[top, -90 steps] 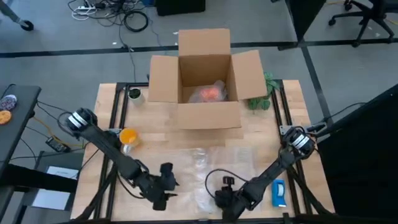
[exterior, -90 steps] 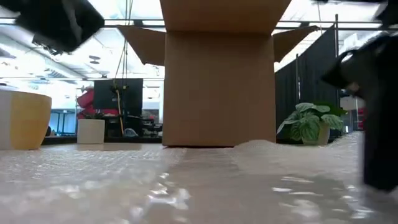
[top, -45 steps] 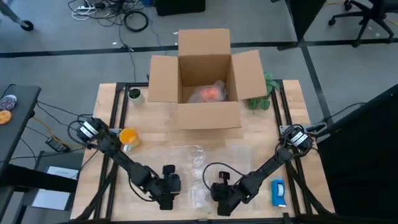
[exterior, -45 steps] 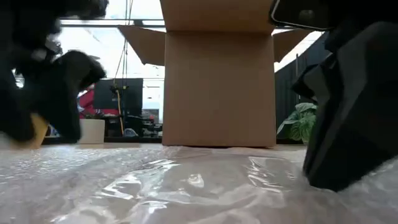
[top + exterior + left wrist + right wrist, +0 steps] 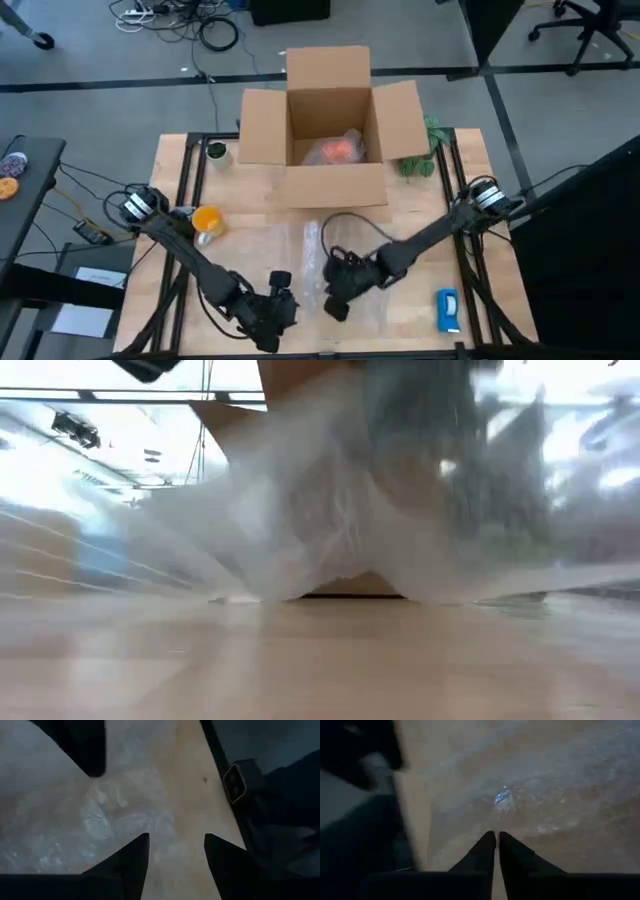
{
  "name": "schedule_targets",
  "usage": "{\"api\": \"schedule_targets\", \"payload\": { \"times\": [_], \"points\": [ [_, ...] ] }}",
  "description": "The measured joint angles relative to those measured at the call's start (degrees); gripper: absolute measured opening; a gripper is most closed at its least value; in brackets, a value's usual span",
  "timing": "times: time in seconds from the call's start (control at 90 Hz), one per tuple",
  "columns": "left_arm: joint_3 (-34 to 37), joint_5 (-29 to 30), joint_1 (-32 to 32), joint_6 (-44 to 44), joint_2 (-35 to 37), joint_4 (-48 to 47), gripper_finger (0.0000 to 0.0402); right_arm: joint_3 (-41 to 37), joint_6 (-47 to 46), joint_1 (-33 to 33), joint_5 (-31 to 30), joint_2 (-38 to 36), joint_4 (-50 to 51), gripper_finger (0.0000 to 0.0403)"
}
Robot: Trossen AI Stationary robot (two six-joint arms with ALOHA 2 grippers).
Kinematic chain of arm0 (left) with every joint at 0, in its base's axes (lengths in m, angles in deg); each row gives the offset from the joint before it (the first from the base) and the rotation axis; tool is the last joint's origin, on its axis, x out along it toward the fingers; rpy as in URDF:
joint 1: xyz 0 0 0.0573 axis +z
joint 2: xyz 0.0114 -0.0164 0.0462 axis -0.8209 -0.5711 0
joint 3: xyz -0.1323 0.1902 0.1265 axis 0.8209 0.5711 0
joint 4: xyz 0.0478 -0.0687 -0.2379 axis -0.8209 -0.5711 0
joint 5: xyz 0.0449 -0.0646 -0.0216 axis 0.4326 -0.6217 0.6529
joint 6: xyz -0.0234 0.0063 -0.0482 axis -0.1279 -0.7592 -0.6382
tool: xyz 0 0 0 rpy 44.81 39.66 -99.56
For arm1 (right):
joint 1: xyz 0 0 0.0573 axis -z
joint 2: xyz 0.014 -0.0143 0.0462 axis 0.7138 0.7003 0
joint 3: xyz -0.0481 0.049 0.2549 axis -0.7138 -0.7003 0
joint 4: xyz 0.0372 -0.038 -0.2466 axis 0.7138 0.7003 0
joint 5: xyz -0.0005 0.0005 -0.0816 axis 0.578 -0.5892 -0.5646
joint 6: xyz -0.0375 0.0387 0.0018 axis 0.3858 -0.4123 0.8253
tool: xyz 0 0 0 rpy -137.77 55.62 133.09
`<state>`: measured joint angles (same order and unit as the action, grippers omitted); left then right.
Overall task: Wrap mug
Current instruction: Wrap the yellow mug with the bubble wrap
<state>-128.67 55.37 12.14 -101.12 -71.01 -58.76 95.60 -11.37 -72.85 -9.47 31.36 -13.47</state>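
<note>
The mug (image 5: 206,219) stands near the bench's (image 5: 420,215) left edge. The right pincer (image 5: 336,303), fingers pinched together, lifts the bubble wrap (image 5: 318,250) mid-bench. The left pincer (image 5: 283,316) gapes at the front edge.

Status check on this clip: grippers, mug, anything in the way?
Left gripper open, low at the table's near edge. Right gripper shut on clear bubble wrap sheet, lifting it. Small orange mug bare, standing at table's left. Nothing blocking.

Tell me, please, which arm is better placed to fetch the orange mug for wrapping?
Probably left. The mug stands on its side of the table, and the left gripper is open and empty; the right gripper is pinched shut on the bubble wrap.
</note>
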Motion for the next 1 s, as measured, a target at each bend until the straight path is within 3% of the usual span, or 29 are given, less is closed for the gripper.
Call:
{"api": "schedule_targets", "payload": {
  "times": [0.4, 0.8, 1.0],
  "points": [
    [0.0, -0.1, -3.4, -0.3, 0.1, -0.5, 0.0176, 0.0, -1.1, 3.8, 12.0, -3.1, -1.5, 0.0000],
    [0.0, 3.0, -5.2, -0.7, 1.8, -3.1, 0.0176, -1.0, 2.6, 3.6, 10.4, -3.1, -1.5, 0.0000],
    [0.1, 7.2, -5.3, -9.1, 1.8, -13.8, 0.0176, -2.1, 3.9, 0.4, 7.9, -3.1, 6.0, 0.0000]
  ]
}}
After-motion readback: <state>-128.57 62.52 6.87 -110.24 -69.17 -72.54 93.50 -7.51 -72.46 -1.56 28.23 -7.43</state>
